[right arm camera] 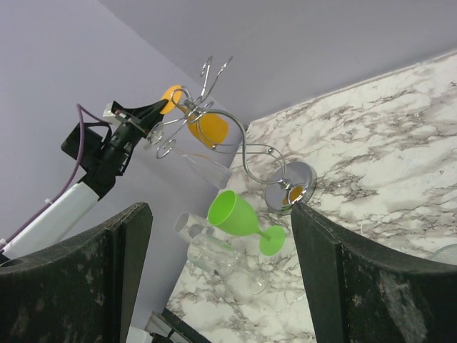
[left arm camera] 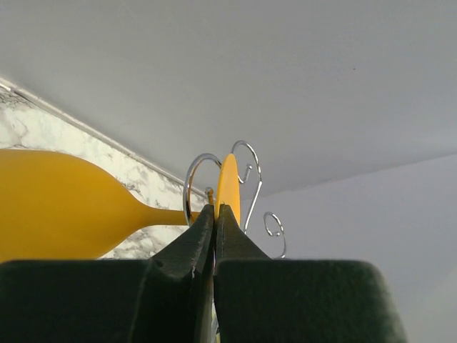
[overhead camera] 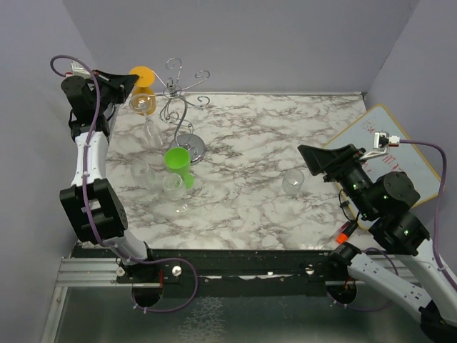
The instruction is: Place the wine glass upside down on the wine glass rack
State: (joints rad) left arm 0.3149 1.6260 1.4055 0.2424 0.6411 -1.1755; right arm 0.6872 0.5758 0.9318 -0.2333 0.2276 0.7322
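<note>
A marble table (overhead camera: 285, 128) fills the overhead view, with lilac walls around it. The left arm (overhead camera: 89, 157) reaches up to the far left corner. The right arm (overhead camera: 385, 200) sits at the right edge, above a white board (overhead camera: 389, 136) that lies there.

The wine glass rack (overhead camera: 178, 100) stands near the far left, its round base (overhead camera: 191, 148) on the marble. The orange wine glass (overhead camera: 143, 98) is at the rack's left side, upside down, with its foot up and its bowl below.

The left wrist view shows the grip. The left gripper (left arm camera: 216, 211) is pinched tight on the edge of the orange foot, and the stem runs past a wire loop. That view does not show whether the stem sits inside the loop. The right wrist view shows the bowl hanging under the curled arms, well above the table.

The right gripper (overhead camera: 307, 153) stands wide with nothing between its fingers (right arm camera: 86, 279).

A green wine glass (overhead camera: 178, 163) is just beside the base. From overhead its pose is unclear, but the right wrist view shows it standing upright on its foot. Faint clear glasses (overhead camera: 143, 171) cluster next to it. A lone clear glass (overhead camera: 293, 181) stands near the right gripper.
</note>
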